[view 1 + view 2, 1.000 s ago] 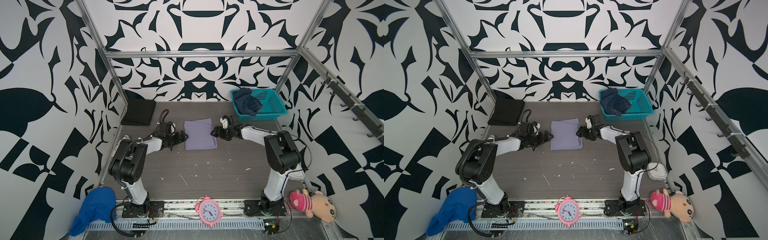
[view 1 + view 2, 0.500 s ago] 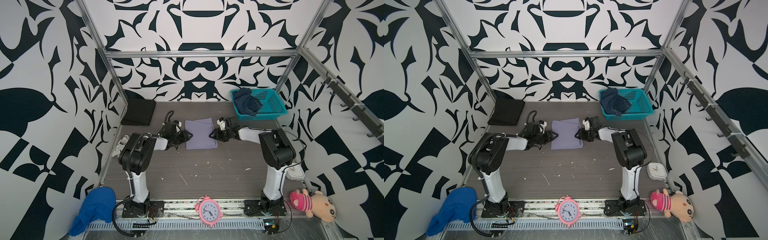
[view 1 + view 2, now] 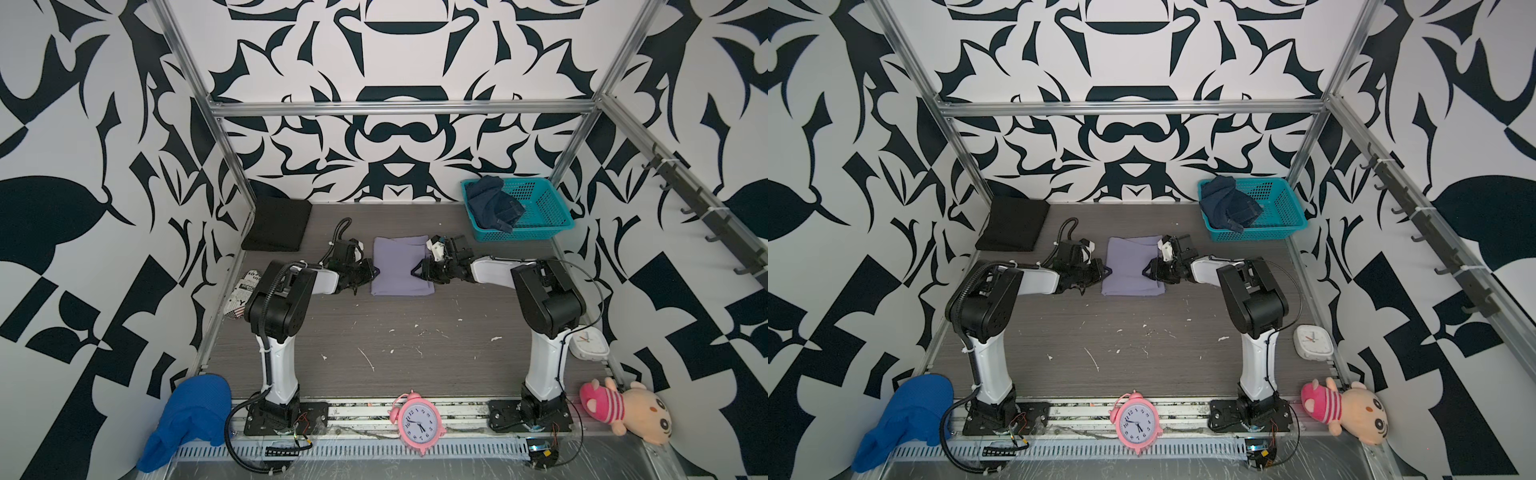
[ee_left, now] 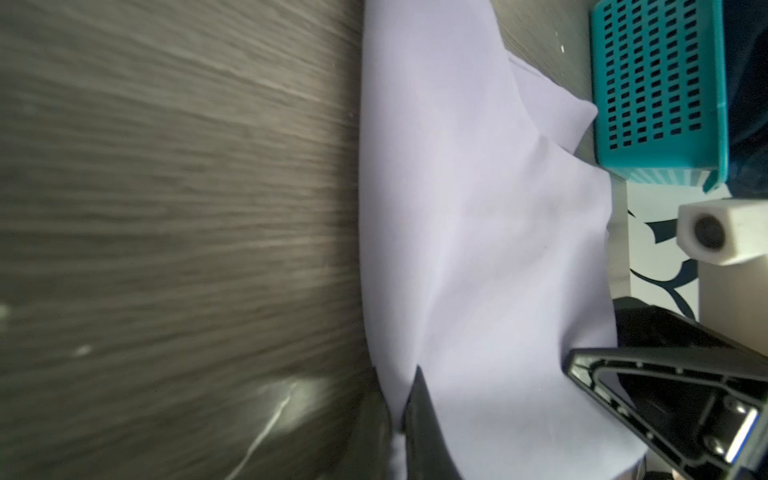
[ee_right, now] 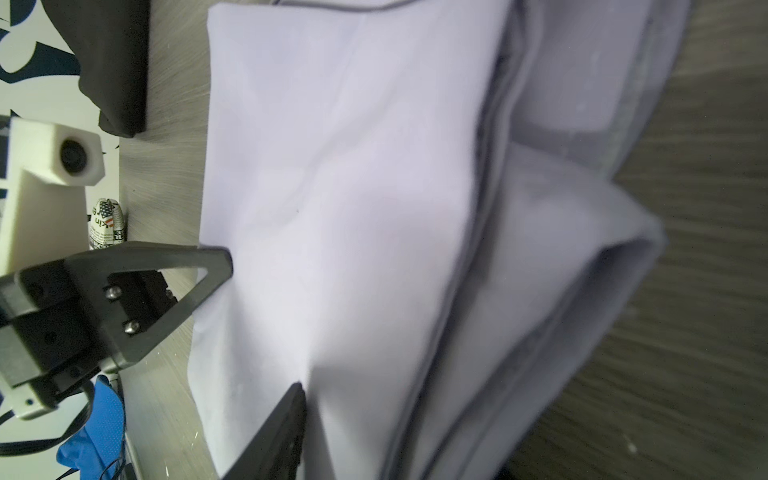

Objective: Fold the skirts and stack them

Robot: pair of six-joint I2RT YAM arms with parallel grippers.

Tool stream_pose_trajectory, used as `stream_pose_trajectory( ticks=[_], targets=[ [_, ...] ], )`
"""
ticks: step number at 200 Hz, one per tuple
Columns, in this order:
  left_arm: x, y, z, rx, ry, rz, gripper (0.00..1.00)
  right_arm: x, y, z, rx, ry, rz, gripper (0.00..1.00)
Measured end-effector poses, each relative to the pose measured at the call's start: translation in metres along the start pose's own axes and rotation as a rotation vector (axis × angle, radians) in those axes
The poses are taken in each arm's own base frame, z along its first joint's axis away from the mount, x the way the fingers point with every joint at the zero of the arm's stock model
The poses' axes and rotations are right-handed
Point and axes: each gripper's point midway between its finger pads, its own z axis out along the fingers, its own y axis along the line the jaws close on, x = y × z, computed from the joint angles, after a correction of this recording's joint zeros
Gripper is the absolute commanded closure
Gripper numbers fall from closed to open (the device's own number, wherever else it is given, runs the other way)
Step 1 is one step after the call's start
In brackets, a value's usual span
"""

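Folded lavender-grey skirt (image 3: 401, 266) lies mid table (image 3: 415, 353), left gripper (image 3: 374, 271) clamped on its left edge, right gripper (image 3: 417, 271) at its right edge, grip impossible to tell; black skirt (image 3: 277, 224) folded far left, denim skirt (image 3: 494, 205) in teal basket (image 3: 519, 235).

Open table (image 3: 395, 332) is found in front of lavender skirt (image 3: 401, 266); behind-right is blocked by teal basket (image 3: 519, 235), behind-left by black skirt (image 3: 276, 224); the gap between is kept free.
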Motion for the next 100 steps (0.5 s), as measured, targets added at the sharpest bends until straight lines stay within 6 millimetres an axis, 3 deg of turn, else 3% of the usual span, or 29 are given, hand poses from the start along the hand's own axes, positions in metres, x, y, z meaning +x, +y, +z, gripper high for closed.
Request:
stream_pose_trajectory(
  ticks=[11,25,31,43,47,65,100],
  targets=[
    [-0.002,-0.001,0.0,-0.001,0.002,0.003,1.0,0.0,0.0,0.0,0.0,0.0,0.0,0.49],
    [-0.005,-0.003,-0.001,0.0,0.002,0.009,0.92,0.0,0.0,0.0,0.001,0.0,0.001,0.51],
    [-0.006,-0.004,-0.001,0.004,0.004,0.013,0.83,0.0,0.0,0.0,0.001,0.0,0.001,0.51],
    [-0.009,-0.007,-0.001,0.009,0.004,0.022,0.52,0.0,0.0,0.0,0.001,0.0,0.001,0.52],
    [-0.009,-0.007,-0.001,0.01,0.004,0.019,0.46,0.0,0.0,0.0,0.001,0.0,0.001,0.53],
    [-0.012,-0.01,-0.002,0.023,0.001,0.011,0.34,0.001,-0.001,0.0,0.001,0.001,0.002,0.53],
    [-0.023,-0.009,-0.006,0.052,-0.022,-0.031,0.29,0.0,0.0,0.0,0.001,0.0,0.004,0.54]
  ],
)
